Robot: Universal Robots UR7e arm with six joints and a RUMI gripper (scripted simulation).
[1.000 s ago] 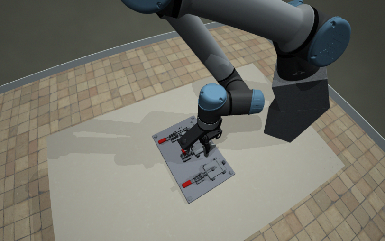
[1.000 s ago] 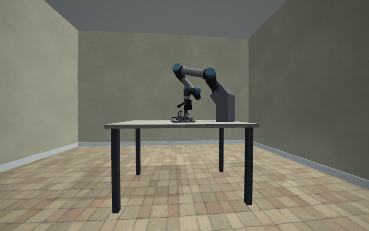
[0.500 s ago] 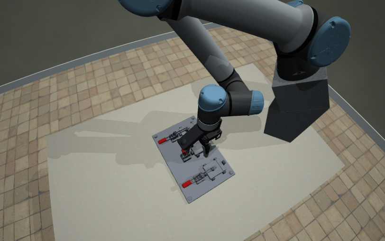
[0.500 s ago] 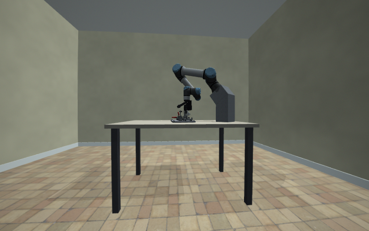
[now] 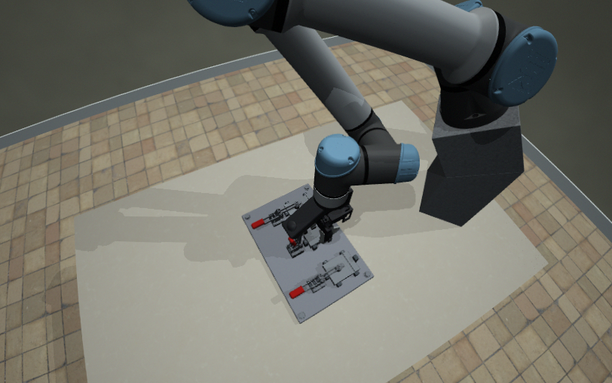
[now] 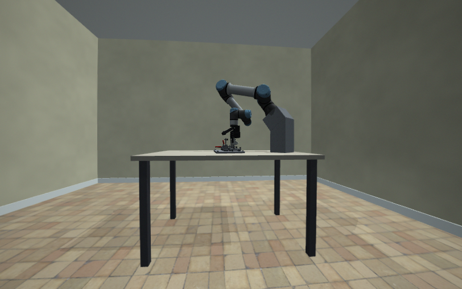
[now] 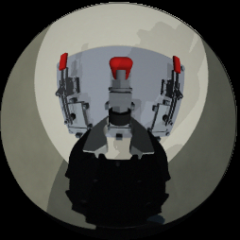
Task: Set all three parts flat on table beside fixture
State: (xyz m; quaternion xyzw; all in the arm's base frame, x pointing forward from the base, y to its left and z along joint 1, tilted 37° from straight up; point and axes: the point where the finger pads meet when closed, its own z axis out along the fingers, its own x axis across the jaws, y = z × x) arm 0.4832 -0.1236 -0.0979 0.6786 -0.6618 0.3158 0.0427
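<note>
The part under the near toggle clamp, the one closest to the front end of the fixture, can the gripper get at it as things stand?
Probably not yet. The gripper is shut on the middle part, and the near clamp appears down over the near part, red handle lying flat.

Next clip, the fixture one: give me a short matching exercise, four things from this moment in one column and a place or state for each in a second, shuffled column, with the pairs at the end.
Things
1. gripper
2. middle clamp handle
3. fixture plate
4. arm pedestal

Places or states
A. lies flat on the pale table top
B. raised, red tip up, straight ahead in the wrist view
C. stands at the table's edge, away from the plate
D. shut on the middle part in the fixture

Pairs: 1-D, 2-B, 3-A, 4-C
</note>
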